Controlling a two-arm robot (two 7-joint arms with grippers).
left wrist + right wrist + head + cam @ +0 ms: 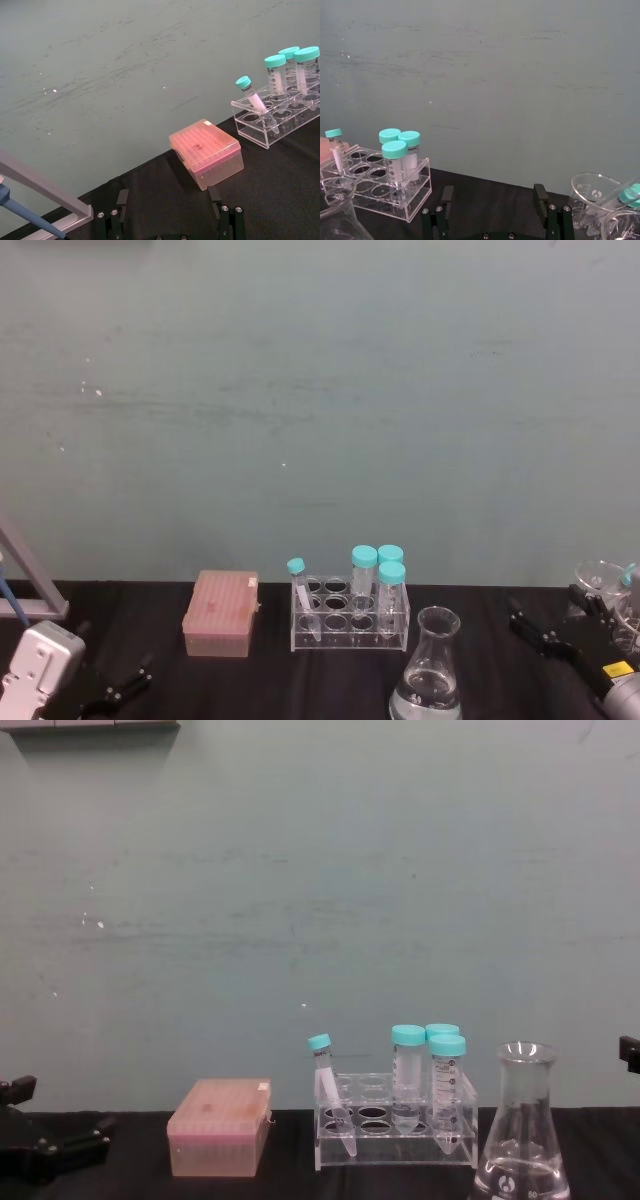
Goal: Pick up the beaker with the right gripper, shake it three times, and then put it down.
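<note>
- Right gripper [545, 632] low to the right of the beaker [428, 673], well apart from it, fingers spread, gripping nothing.
- Left gripper [170, 212] parked far left of the beaker, beyond the pink box [221, 613], fingers likewise spread.
- Beaker upright on the black table [330, 680], just in front of the tube rack [349, 618], toward its right end.
- Printed marks on the tubes [400, 155], too small to read.

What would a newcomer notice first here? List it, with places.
The clear rack of turquoise-capped tubes stands mid-table before the green wall, with the pink box to its left. The glass beaker stands upright at the near edge, right of the rack and untouched. The right gripper rests low at the right with fingers open, short of the beaker; the left gripper is parked at the lower left, also open.
</note>
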